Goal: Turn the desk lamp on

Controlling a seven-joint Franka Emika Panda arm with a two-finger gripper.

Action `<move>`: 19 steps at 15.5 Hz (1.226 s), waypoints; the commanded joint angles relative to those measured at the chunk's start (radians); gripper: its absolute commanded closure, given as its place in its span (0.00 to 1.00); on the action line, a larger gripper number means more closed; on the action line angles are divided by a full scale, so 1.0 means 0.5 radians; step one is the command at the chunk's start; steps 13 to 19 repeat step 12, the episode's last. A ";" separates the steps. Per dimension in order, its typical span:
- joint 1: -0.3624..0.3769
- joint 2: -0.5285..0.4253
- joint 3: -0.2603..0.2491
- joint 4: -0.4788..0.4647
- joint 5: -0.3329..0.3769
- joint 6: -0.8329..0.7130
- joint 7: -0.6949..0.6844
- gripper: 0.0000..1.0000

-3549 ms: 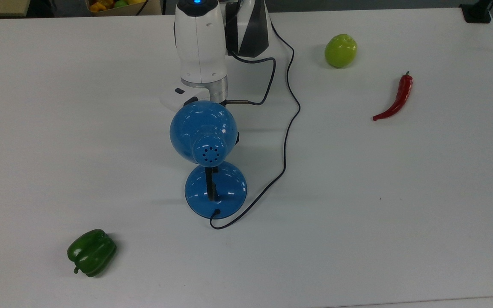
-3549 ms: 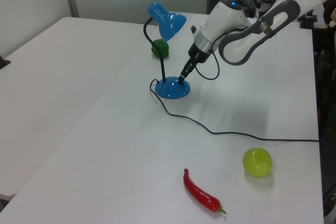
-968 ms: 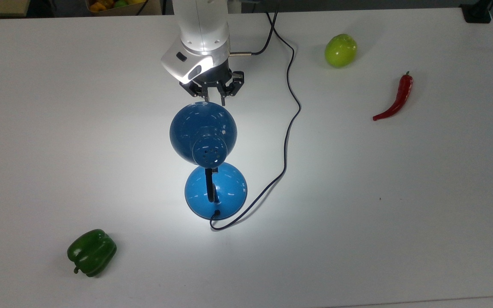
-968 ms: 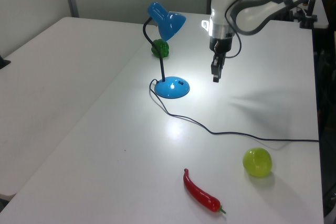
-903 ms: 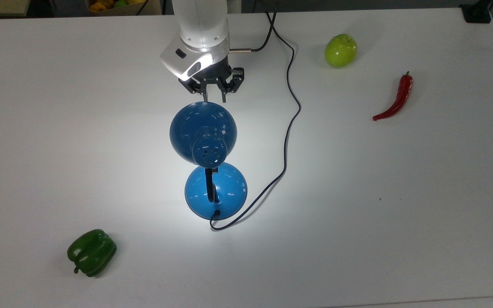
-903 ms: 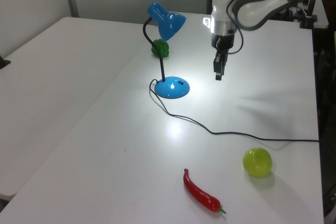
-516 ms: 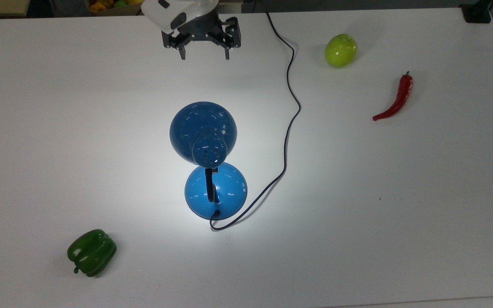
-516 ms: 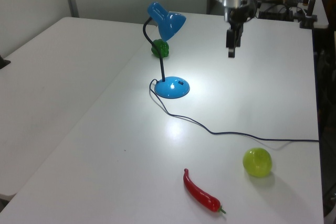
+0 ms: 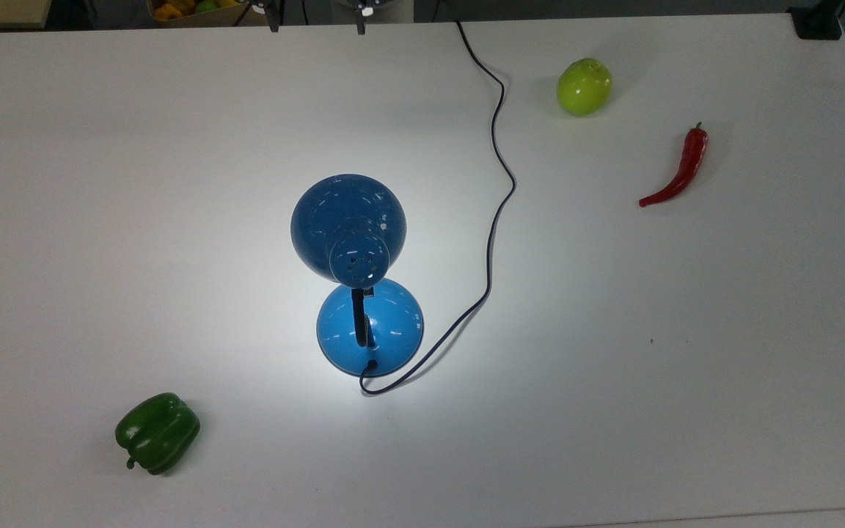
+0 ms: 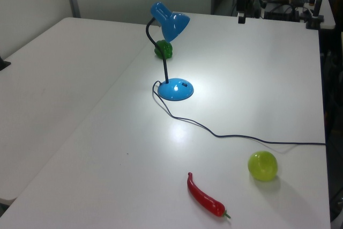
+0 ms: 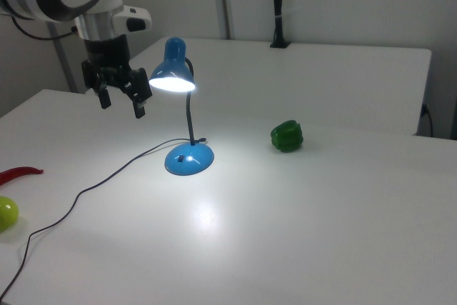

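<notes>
Glossy blue metal desk lamp (image 11: pixel 182 116) glows on the white desk (image 11: pixel 300 219); the pincer (image 11: pixel 121 99) hangs wide open and empty, beside the shade on the right view's left.

White desk (image 9: pixel 686 367) carries a green bell pepper (image 9: pixel 157 433) near the top view's lower left. Green apple (image 9: pixel 584 86) and red chili (image 9: pixel 679 170) lie near each other, top view's upper right.

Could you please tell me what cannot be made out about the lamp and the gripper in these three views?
- Bulb: top view, hidden under the desk lamp shade.
- Cord's plug end: top view, it runs off the far table edge.
- Switch position on the base: too small in the left and right views.
- Gripper: top view, cut off by the upper edge.
</notes>
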 commanded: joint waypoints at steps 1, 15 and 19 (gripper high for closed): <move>0.058 -0.038 -0.133 0.012 0.151 0.186 -0.016 0.00; 0.092 -0.016 -0.155 -0.016 0.155 0.350 -0.163 0.00; 0.092 -0.016 -0.155 -0.016 0.155 0.350 -0.163 0.00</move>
